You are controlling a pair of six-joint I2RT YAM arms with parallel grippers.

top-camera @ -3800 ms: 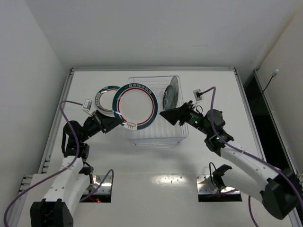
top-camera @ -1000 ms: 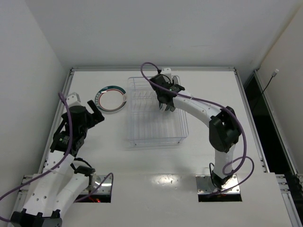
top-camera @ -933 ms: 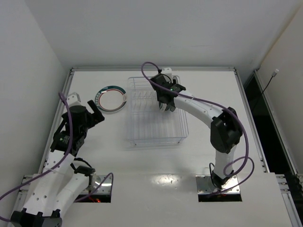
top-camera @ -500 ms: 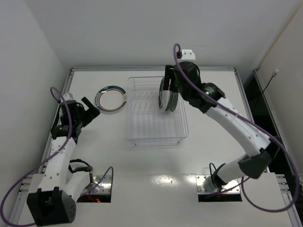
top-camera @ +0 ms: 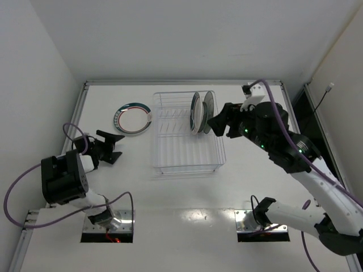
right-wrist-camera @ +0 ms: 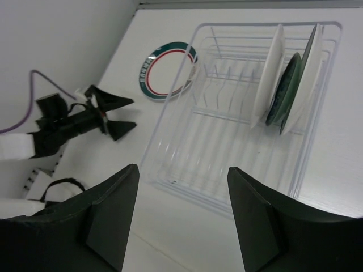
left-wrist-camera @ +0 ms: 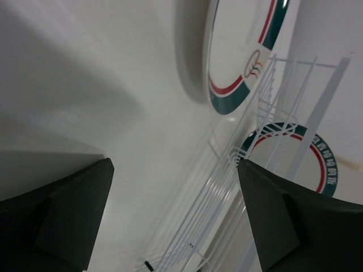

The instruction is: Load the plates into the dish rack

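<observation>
Left pincer (left-wrist-camera: 174, 165) and right pincer (right-wrist-camera: 181, 173) gape empty. Three plates (right-wrist-camera: 266, 68) stand in the dish rack (top-camera: 184, 150); one plate (top-camera: 133, 118) lies on the bench (top-camera: 187, 192).

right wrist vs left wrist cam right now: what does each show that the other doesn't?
Right wrist only: three plates standing on edge at one end of the dish rack, the teal one in the middle, plus the left arm. Left wrist only: the ringed face of a racked plate, seen through the wires. Both: the rack and the loose plate lying flat beside it.
</observation>
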